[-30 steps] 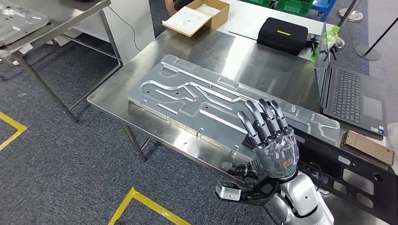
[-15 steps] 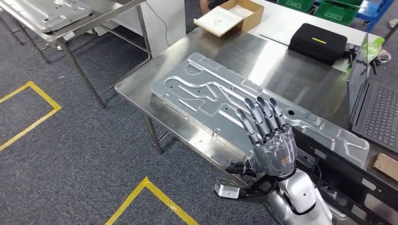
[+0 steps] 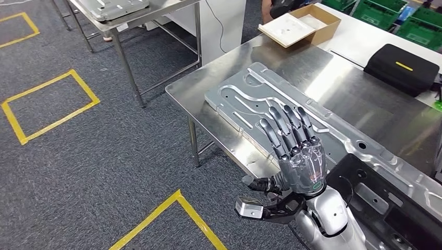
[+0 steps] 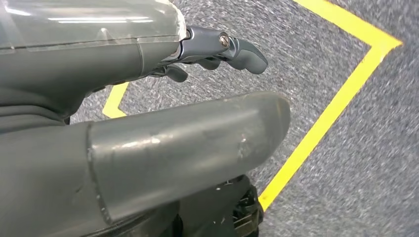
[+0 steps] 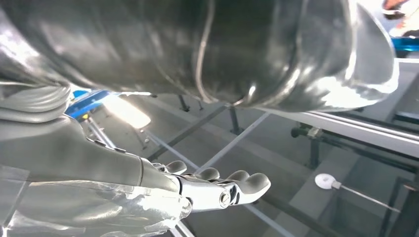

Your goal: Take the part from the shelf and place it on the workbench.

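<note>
Camera has swung left; aluminium plate rests on tabletop. Right robot hand hovers open, holding nothing. Retract upward, avoiding the plate edge.

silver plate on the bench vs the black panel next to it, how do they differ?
The silver plate is bare shiny metal; the black panel is matte black. The silver plate's face carries winding raised channels, while the black panel has cut-out openings. The silver plate lies farther in on the workbench; the black panel sits at the near edge, beside the hand, overlapping the plate. Both lie flat.
</note>
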`<state>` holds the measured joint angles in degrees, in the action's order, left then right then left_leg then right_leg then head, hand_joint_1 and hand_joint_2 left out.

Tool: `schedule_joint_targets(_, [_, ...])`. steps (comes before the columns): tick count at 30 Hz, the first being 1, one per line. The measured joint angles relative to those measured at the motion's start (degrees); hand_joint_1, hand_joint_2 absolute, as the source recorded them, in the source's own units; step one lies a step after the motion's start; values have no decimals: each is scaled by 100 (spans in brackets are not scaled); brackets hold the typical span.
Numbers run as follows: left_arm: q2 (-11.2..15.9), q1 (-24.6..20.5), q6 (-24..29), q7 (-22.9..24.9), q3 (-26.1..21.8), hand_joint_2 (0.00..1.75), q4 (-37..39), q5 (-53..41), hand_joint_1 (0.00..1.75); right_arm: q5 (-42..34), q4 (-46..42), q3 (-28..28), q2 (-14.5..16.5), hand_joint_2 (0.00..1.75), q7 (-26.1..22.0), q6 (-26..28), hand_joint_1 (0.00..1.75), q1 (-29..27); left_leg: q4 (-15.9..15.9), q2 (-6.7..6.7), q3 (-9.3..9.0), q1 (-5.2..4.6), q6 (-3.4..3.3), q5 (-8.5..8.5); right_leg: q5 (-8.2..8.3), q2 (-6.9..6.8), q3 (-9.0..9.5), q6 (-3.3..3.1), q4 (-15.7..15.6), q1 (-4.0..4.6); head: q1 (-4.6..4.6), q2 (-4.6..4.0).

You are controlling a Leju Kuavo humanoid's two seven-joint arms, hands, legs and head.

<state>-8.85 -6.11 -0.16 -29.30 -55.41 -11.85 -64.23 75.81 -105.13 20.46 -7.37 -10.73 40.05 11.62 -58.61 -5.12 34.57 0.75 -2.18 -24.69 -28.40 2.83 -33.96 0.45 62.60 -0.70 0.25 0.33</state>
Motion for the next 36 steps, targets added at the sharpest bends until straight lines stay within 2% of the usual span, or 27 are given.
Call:
schedule_joint_targets(2, [-13,-6,-2,-2,0,0,0,5,0,27,0,3,-1,0,28,-1,0,11,1,-124,36,12,57,24,89,151,158,-42,-365,12,2,0])
schedule_joint_targets(4, [-14,6,-3,-3,-1,0,0,10,0,45,-1,8,-2,0,43,-1,0,20,25,-223,63,23,133,51,103,57,183,-71,-418,14,4,0])
schedule_joint_targets(5, [-12,17,-4,-4,-1,0,0,13,0,51,-1,10,-2,0,49,-1,0,28,10,-172,77,19,164,36,125,-9,204,-93,-461,5,3,0])
schedule_joint_targets(7, [-9,20,-5,-5,-2,0,0,15,0,55,-2,18,-2,0,61,0,0,37,-284,109,215,-1,209,-172,166,-168,245,-148,-548,-21,-6,0])
schedule_joint_targets(8, [-9,13,-6,-7,-2,0,0,16,0,56,-1,21,-2,0,66,0,0,37,-592,272,354,-1,227,-354,167,-255,254,-164,-562,-13,-10,0])
schedule_joint_targets(9, [-9,4,-8,-10,-2,0,0,19,0,57,1,26,-2,0,69,1,0,34,-958,364,522,4,249,-539,163,-343,254,-177,-562,-8,-14,0])
schedule_joint_targets(10, [-10,0,-10,-14,-2,0,0,24,0,57,4,31,-2,0,70,0,0,31,-1269,406,663,13,269,-657,156,-431,253,-180,-559,-2,-13,0])
schedule_joint_targets(11, [-10,2,-13,-18,-2,0,0,28,0,58,7,36,-2,0,71,-1,0,29,-1431,433,730,24,289,-679,147,-515,254,-177,-554,-1,-13,0])
schedule_joint_targets(12, [-10,10,-14,-22,-2,0,0,33,0,59,8,40,-2,0,76,-1,0,30,-1379,462,690,36,306,-594,134,-593,255,-169,-544,-3,-14,0])
schedule_joint_targets(13, [-7,17,-14,-26,-3,0,0,37,0,60,9,43,-2,0,81,0,0,30,-1122,509,545,47,316,-427,115,-664,259,-154,-527,-7,-14,0])
schedule_joint_targets(15, [3,17,-14,-36,-3,0,0,43,0,67,10,45,-2,0,90,1,0,32,-402,732,164,32,303,-144,57,-787,262,-98,-464,5,-15,0])
schedule_joint_targets(17, [8,10,-14,-44,-5,0,0,50,0,83,9,49,-3,0,97,1,0,33,-60,866,-1,-2,230,-85,8,-885,262,-33,-412,40,-8,0])
schedule_joint_targets(19, [12,25,-15,-49,-20,0,0,59,0,99,8,56,-4,0,104,1,0,33,-45,767,9,-17,143,-87,-11,-989,283,17,-410,54,-3,0])
schedule_joint_targets(20, [15,36,-19,-51,-29,0,0,63,0,109,7,58,-4,0,105,1,0,35,-28,707,6,-11,109,-75,-39,-979,298,46,-396,43,-4,0])
schedule_joint_targets(21, [17,41,-22,-52,-37,0,0,66,0,122,5,61,-4,0,108,1,0,35,-9,647,0,-3,75,-60,-114,-882,280,74,-320,22,-4,0])
schedule_joint_targets(22, [19,36,-27,-52,-43,0,0,72,0,138,4,62,-4,0,112,1,0,32,9,590,-4,11,43,-43,-258,-727,200,98,-118,6,-2,0])
schedule_joint_targets(24, [20,23,-34,-53,-47,0,0,81,0,164,4,68,-4,0,120,1,0,5,18,469,7,20,7,-25,-630,-409,-126,122,573,-13,-1,0])
schedule_joint_targets(25, [20,18,-39,-53,-49,0,0,86,0,180,5,72,-4,0,123,1,0,-20,18,400,14,17,-1,-20,-762,-345,-308,125,929,-12,-1,0])
schedule_joint_targets(26, [22,18,-44,-52,-50,0,0,90,0,200,5,76,-4,0,126,1,0,-46,16,325,15,13,-4,-18,-782,-318,-422,120,1131,-10,-2,0])
schedule_joint_targets(27, [23,22,-48,-52,-51,0,0,94,0,221,6,81,-4,0,128,1,0,-67,14,247,14,8,-4,-17,-691,-300,-447,106,1137,-8,-1,0])
schedule_joint_targets(28, [25,24,-51,-51,-52,0,0,98,0,239,6,85,-4,0,130,1,0,-78,13,170,8,5,-2,-15,-506,-267,-371,82,933,-6,-1,0])
schedule_joint_targets(29, [26,26,-54,-51,-52,0,0,101,0,250,5,87,-4,0,131,1,0,-82,11,95,3,5,3,-12,-267,-176,-219,46,571,-4,-1,0])
schedule_joint_targets(30, [22,23,-58,-51,-53,0,1,102,0,254,5,89,-4,0,132,1,0,-83,10,29,7,4,14,-5,-89,-28,-61,5,199,-6,-2,0])
schedule_joint_targets(32, [17,6,-66,-52,-54,0,1,102,0,257,3,91,-4,0,134,1,0,-86,1,-95,46,11,62,20,83,194,132,-47,-296,-2,1,0])
schedule_joint_targets(33, [15,1,-67,-52,-55,0,1,102,0,258,2,92,-4,0,134,1,0,-88,4,-157,71,19,95,39,74,213,150,-55,-359,4,2,0])
schedule_joint_targets(35, [25,8,-67,-51,-60,0,1,102,0,259,1,93,-4,0,135,1,0,-85,31,-273,99,29,165,70,101,92,170,-67,-414,-1,2,0])
schedule_joint_targets(36, [34,20,-67,-51,-63,0,1,100,0,260,1,95,-2,0,136,1,0,-81,18,-206,111,14,194,54,120,23,194,-81,-456,-17,0,0])
